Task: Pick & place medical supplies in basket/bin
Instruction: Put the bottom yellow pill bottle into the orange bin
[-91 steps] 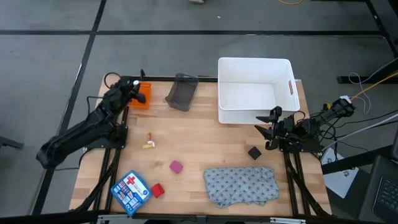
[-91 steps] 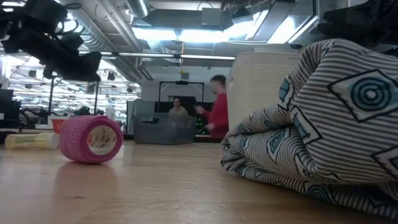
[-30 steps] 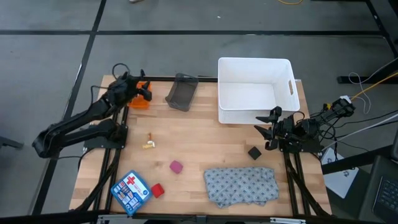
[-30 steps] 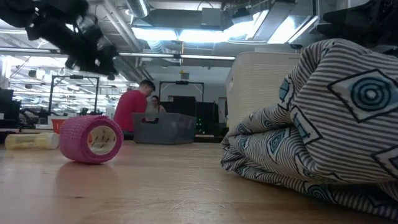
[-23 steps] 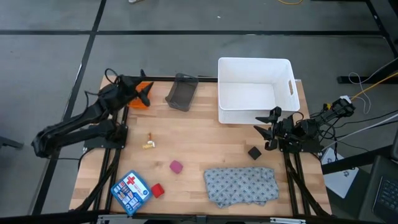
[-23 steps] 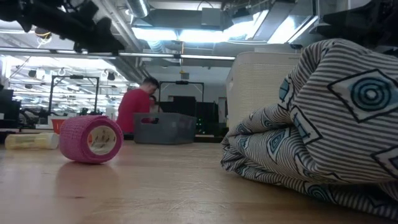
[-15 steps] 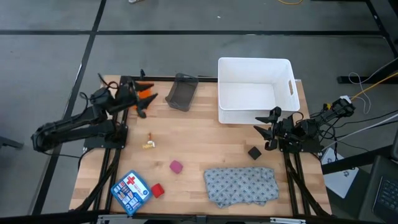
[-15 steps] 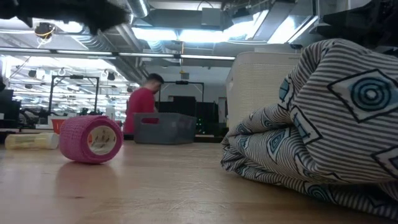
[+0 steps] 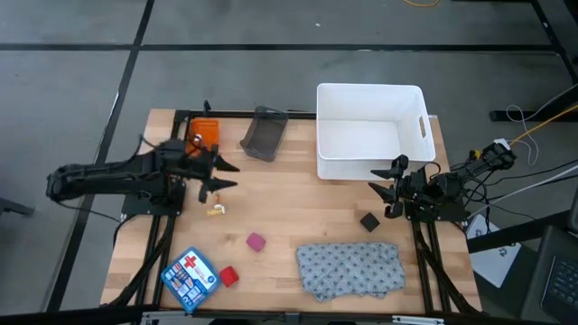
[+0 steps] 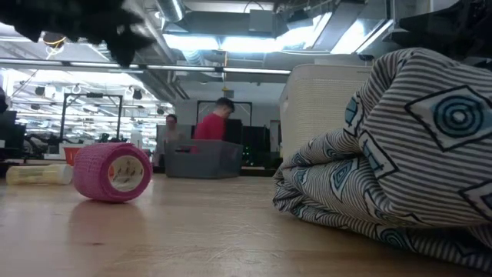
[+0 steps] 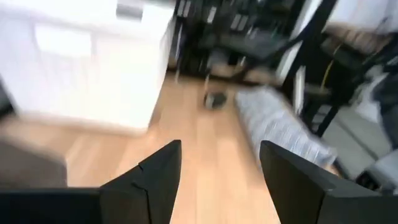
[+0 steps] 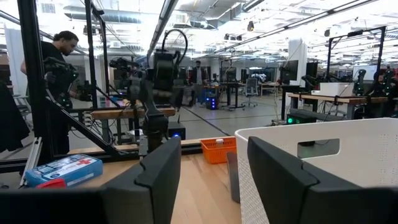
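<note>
My left gripper [image 9: 226,176] hangs open above the table's left part, fingers pointing toward the right edge, just beyond the small tan vials [image 9: 215,210]. It holds nothing. A pink roll [image 9: 256,241] and a red block [image 9: 228,276] lie on the wood nearer the front. The black block [image 9: 368,221] sits by the grey patterned cloth [image 9: 350,269]. The white bin [image 9: 370,131] stands at the far right, and a grey basket [image 9: 264,134] at the far middle. My right gripper [image 9: 388,190] waits open at the right edge, near the bin's front.
An orange box [image 9: 203,135] sits at the far left corner. A blue first-aid kit [image 9: 190,278] lies at the near left beside the red block. Bare wood spreads between the vials and the black block. People move in the room beyond the table.
My left gripper has swung from the orange box at the far left corner toward the near edge and somewhat rightward, turning until its fingers point at the table's right side. It has opened wider and stayed empty. Nothing on the table has moved.
</note>
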Available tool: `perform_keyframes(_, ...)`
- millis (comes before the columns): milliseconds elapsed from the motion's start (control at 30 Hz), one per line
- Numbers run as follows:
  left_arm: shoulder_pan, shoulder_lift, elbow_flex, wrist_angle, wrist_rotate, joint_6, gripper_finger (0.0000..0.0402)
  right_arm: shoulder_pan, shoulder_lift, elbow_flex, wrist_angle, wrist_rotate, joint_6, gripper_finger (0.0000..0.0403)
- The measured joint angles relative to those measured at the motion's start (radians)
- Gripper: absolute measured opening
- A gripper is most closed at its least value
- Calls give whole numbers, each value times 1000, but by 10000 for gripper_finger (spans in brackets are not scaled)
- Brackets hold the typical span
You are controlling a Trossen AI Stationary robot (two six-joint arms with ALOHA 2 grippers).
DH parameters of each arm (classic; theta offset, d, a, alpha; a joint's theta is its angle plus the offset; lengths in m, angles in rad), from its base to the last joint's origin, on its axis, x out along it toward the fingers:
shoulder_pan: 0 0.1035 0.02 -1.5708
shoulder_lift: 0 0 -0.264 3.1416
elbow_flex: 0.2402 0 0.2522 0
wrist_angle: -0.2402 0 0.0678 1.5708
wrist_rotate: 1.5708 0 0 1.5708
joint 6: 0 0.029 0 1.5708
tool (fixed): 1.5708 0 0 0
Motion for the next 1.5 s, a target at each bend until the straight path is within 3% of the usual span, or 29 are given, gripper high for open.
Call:
perform_keyframes(200,-186,77,-1,-160,-242,-23,213,0,0,0,-1,0,2,187)
perform_keyframes(600,-488,219,0,-292,-416,-325,213,0,0,0,-8,0,25,187)
perform_keyframes(1000,-610,401,0,-372,-435,-572,217,0,0,0,-9,0,28,187)
perform_keyframes(1500,-617,554,11,-422,-432,-580,221,0,0,0,-9,0,28,187)
